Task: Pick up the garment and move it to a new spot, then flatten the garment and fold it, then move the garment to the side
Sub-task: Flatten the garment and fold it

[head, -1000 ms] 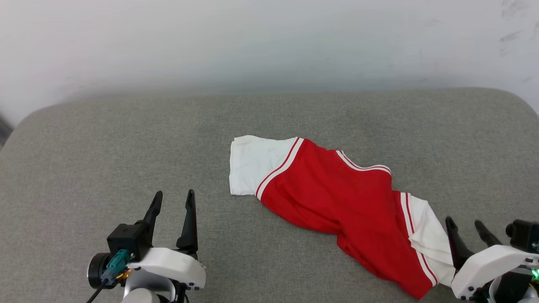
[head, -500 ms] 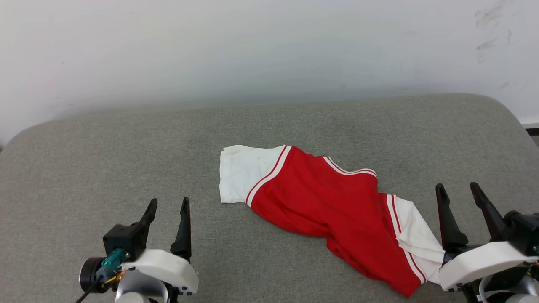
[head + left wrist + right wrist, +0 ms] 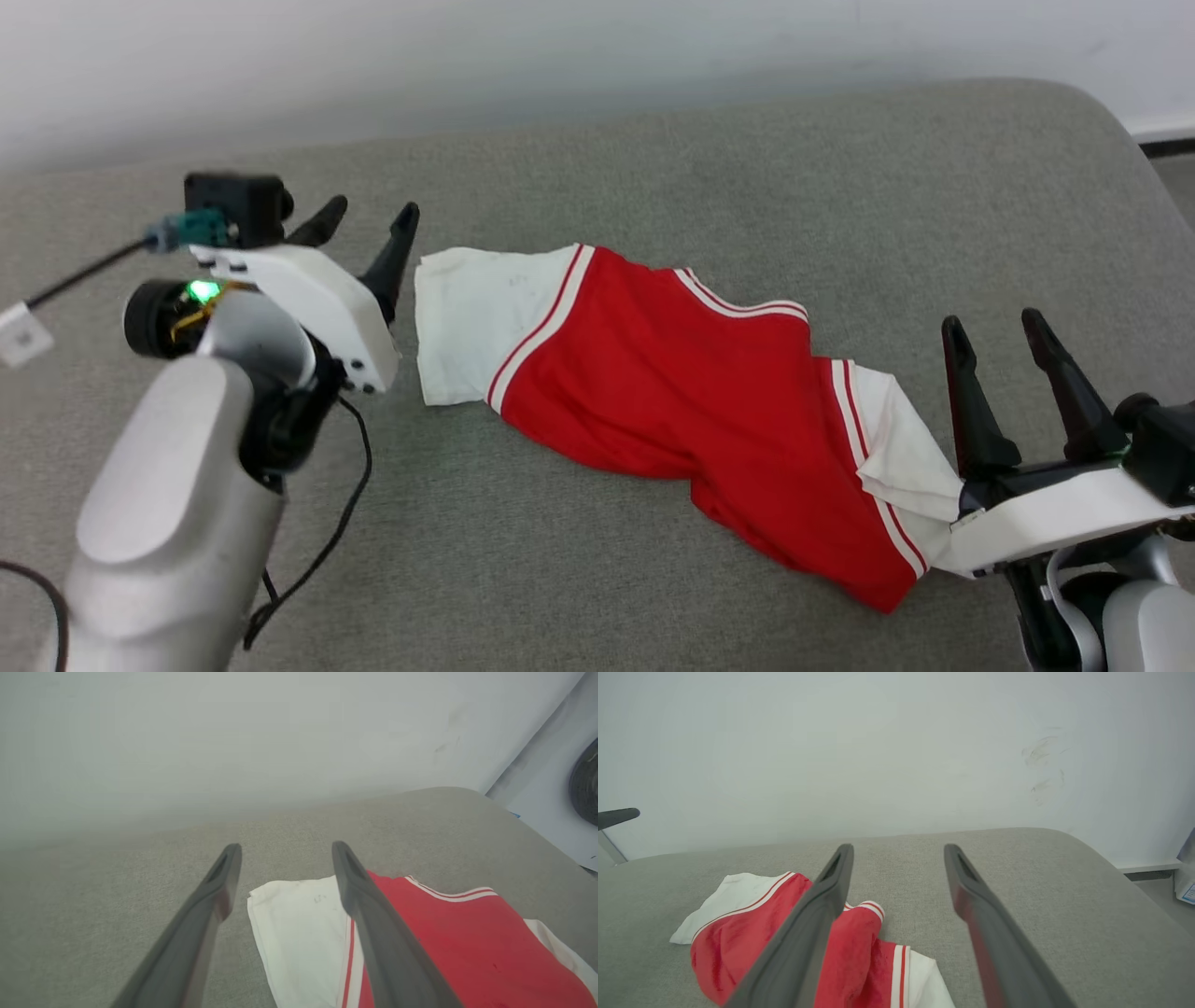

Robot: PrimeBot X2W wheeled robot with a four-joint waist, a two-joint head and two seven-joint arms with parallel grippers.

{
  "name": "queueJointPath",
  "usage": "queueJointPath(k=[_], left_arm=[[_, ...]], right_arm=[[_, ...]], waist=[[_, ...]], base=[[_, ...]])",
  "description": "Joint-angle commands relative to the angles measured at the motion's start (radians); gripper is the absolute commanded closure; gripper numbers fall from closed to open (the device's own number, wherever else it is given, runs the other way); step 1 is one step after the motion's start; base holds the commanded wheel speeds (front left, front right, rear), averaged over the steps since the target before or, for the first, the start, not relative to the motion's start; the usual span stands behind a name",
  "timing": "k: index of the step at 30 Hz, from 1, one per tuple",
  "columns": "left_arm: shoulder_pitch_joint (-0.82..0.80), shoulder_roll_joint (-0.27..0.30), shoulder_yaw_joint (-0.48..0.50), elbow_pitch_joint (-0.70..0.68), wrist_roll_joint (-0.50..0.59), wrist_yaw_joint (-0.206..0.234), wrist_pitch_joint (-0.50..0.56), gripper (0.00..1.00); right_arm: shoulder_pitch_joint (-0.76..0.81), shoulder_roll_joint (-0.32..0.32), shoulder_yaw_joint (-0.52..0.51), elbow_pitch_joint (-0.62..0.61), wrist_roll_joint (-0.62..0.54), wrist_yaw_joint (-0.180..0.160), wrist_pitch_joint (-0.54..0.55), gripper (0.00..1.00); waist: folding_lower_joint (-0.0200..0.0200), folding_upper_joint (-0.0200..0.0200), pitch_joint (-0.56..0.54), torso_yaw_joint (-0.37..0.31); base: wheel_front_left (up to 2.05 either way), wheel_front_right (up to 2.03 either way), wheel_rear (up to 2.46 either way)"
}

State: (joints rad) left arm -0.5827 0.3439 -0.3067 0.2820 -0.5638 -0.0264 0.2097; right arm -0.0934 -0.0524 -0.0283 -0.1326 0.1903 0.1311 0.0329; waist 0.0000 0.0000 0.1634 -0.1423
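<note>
On the grey cushion (image 3: 709,177) the garment (image 3: 691,401) lies bunched in a slanting strip. One white sleeve lies flat at its far-left end, the other is crumpled at the near-right end, and the red body runs between them. The left gripper (image 3: 372,207) is just beside the flat sleeve's outer edge, fingers spread, holding nothing. The right gripper (image 3: 991,323) is just beside the crumpled sleeve, likewise spread and empty. A black cable (image 3: 327,541) loops by the left arm. A pale wall (image 3: 467,56) stands behind.

Nothing can be read. The white sleeve (image 3: 299,933) of the garment (image 3: 672,392) bears a faint grey smudge, perhaps print, too small to tell.
</note>
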Motion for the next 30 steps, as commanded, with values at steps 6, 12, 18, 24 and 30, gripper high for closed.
queueJointPath(k=[6, 12, 18, 24, 30], left_arm=[[-0.207, 0.055, -0.014, 0.168, -0.070, -0.064, 0.233, 0.00], [-0.310, 0.111, -0.049, 0.301, -0.094, -0.082, 0.432, 0.00], [-0.347, 0.144, -0.084, 0.399, -0.113, -0.096, 0.553, 0.00], [-0.302, 0.092, -0.134, 0.477, -0.152, -0.102, 0.631, 0.33], [-0.310, 0.077, -0.158, 0.486, -0.146, -0.106, 0.546, 1.00]], right_arm=[[-0.059, 0.003, 0.021, 0.028, 0.036, -0.001, -0.040, 0.00], [-0.086, 0.003, 0.041, 0.071, 0.071, -0.001, -0.082, 0.00], [-0.099, 0.003, 0.059, 0.111, 0.103, -0.001, -0.113, 0.00], [-0.110, 0.003, 0.059, 0.143, 0.113, -0.001, -0.128, 0.00], [-0.114, 0.003, 0.045, 0.162, 0.117, -0.001, -0.119, 0.00]], waist=[[0.0000, 0.0000, 0.135, -0.099], [0.0000, 0.0000, 0.194, -0.146], [0.0000, 0.0000, 0.235, -0.176], [0.0000, 0.0000, 0.245, -0.185], [0.0000, 0.0000, 0.226, -0.180]], base=[[0.00, 0.00, 0.00], [0.00, 0.00, 0.00], [0.00, 0.00, 0.00], [0.00, 0.00, 0.00], [0.00, 0.00, 0.00]])
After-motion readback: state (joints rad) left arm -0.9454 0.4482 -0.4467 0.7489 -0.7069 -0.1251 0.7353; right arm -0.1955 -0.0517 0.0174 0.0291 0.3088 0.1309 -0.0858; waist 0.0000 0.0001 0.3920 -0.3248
